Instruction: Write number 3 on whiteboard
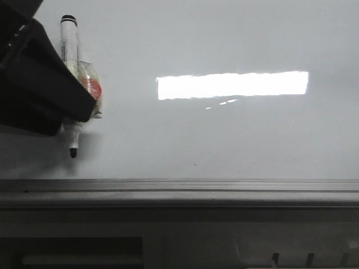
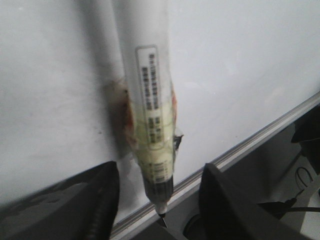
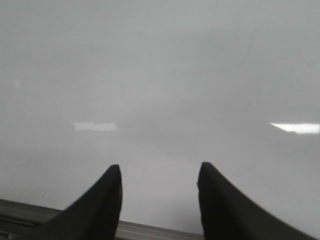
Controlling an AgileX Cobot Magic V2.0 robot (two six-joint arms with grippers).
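The whiteboard [image 1: 224,140] fills the front view, and no drawn number 3 shows on it. A white marker pen [image 1: 70,45] with a black tip pointing down stands upright at the board's left, wrapped in clear tape with a red patch [image 1: 92,88]. My left gripper [image 2: 160,167] is open, its black fingers [image 2: 100,205] either side of the marker [image 2: 150,100] with a gap on each side. Its dark body [image 1: 39,84] covers part of the pen. My right gripper [image 3: 159,167] is open and empty, facing bare whiteboard [image 3: 160,75]. It is out of the front view.
A grey metal ledge [image 1: 179,190] runs along the board's lower edge and also shows in the left wrist view [image 2: 260,137] and the right wrist view [image 3: 150,232]. A bright rectangular glare [image 1: 233,85] lies on the board. Dark cables [image 2: 300,190] hang below the ledge.
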